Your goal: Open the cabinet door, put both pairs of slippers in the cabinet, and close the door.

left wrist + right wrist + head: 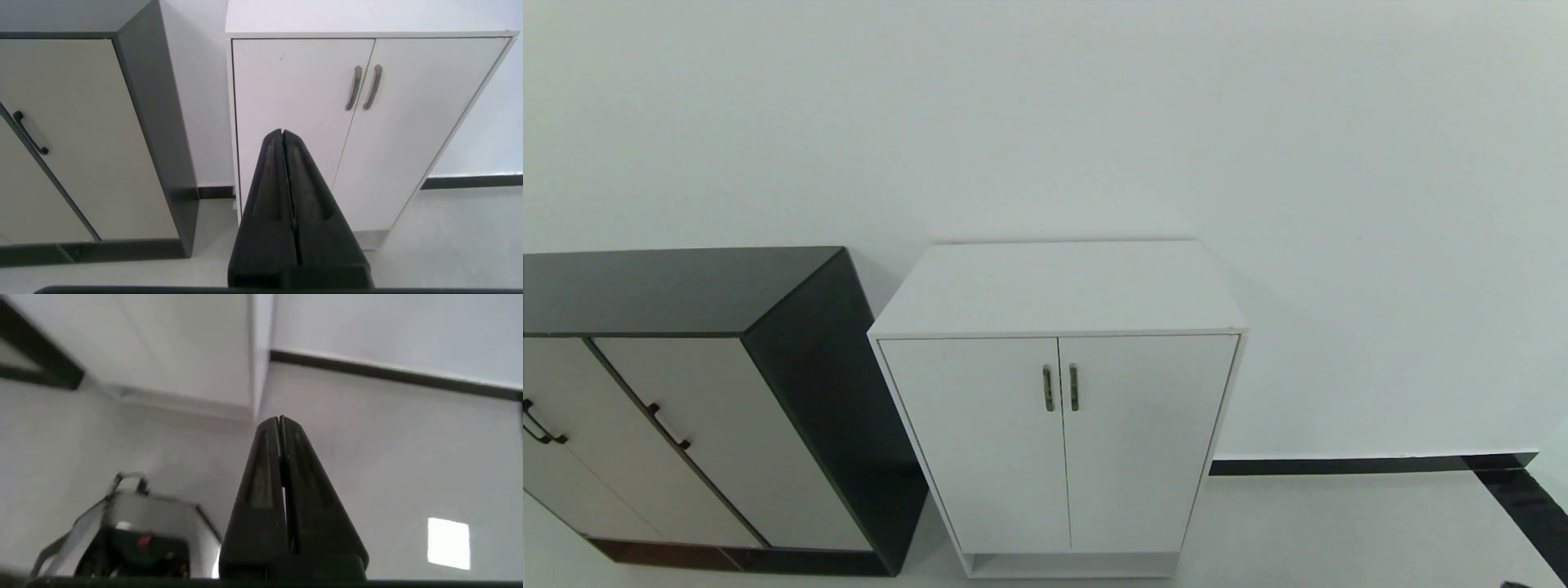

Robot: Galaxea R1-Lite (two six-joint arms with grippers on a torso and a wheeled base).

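Observation:
A white two-door cabinet (1058,392) stands against the wall with both doors closed, and a pair of vertical metal handles (1060,387) meets at the centre seam. In the left wrist view my left gripper (283,143) is shut with nothing in it, some way in front of the white cabinet (359,122) and below its handles (364,86). My right gripper (281,429) is shut and empty too, held above the pale floor close to the cabinet's lower corner (245,384).
A black cabinet with light doors (686,392) stands just left of the white one, its doors closed. A black baseboard strip (1339,466) runs along the wall on the right. Open floor (1339,531) lies right of the white cabinet.

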